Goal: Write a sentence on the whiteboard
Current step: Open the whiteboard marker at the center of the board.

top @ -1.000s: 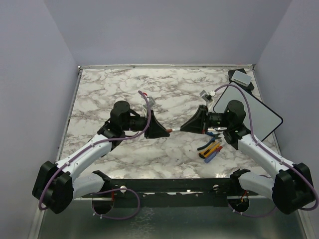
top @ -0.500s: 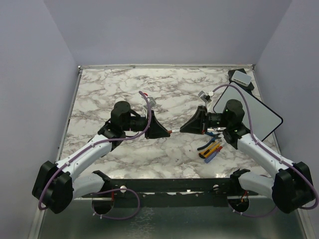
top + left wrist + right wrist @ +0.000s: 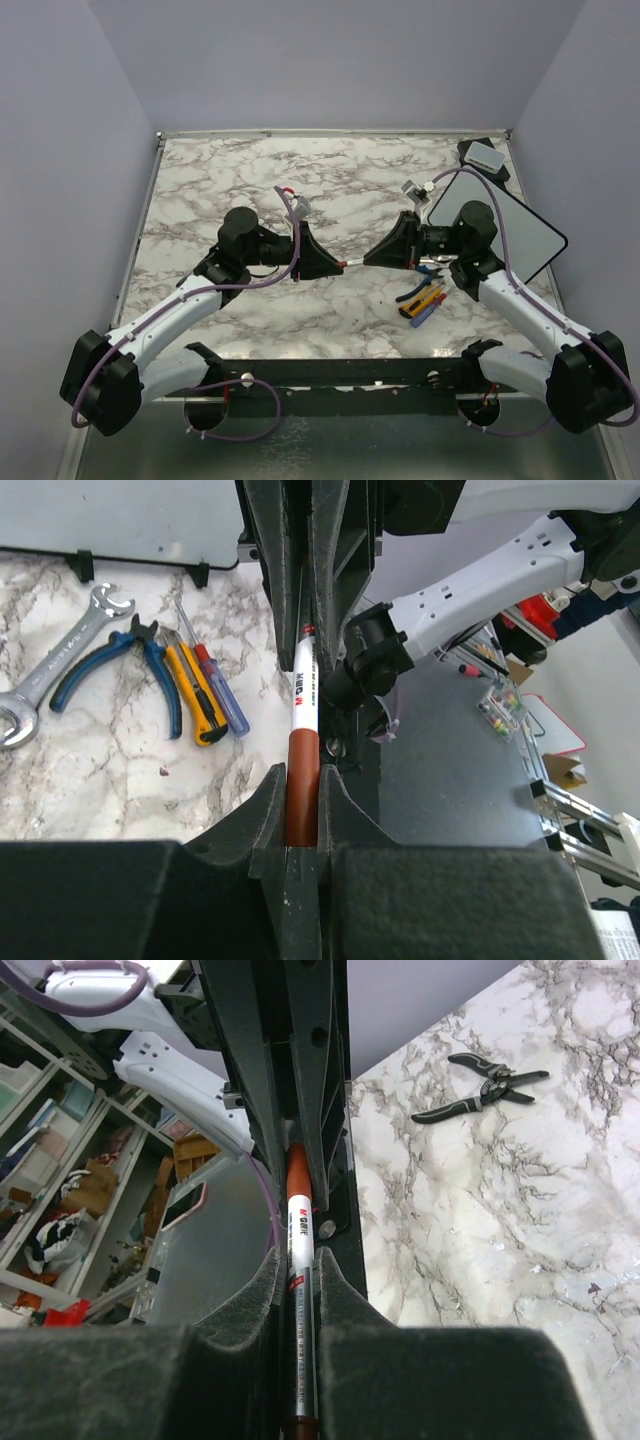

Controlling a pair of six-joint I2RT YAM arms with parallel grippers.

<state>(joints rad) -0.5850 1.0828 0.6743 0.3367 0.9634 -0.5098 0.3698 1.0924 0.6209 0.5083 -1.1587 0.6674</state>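
A marker (image 3: 353, 262) with a white barrel and a red-brown cap hangs level above the middle of the table, held from both ends. My left gripper (image 3: 335, 265) is shut on the cap; the left wrist view shows the cap (image 3: 303, 780) pinched between the fingers. My right gripper (image 3: 372, 259) is shut on the barrel, and in the right wrist view the marker (image 3: 299, 1210) runs between its pads. The whiteboard (image 3: 520, 235) lies at the right edge of the table, behind the right arm. The left wrist view shows its near edge (image 3: 120, 520).
Hand tools (image 3: 422, 295) lie in front of the whiteboard: a wrench (image 3: 50, 670), blue-handled pliers (image 3: 110, 665), a yellow knife (image 3: 195, 695) and a screwdriver (image 3: 215, 685). A grey-white block (image 3: 487, 155) sits at the back right corner. Black pliers (image 3: 480, 1085) lie on the marble.
Both grippers keep their hold on the marker. The left arm has swung its elbow a little left and lower; the right wrist has shifted slightly right.
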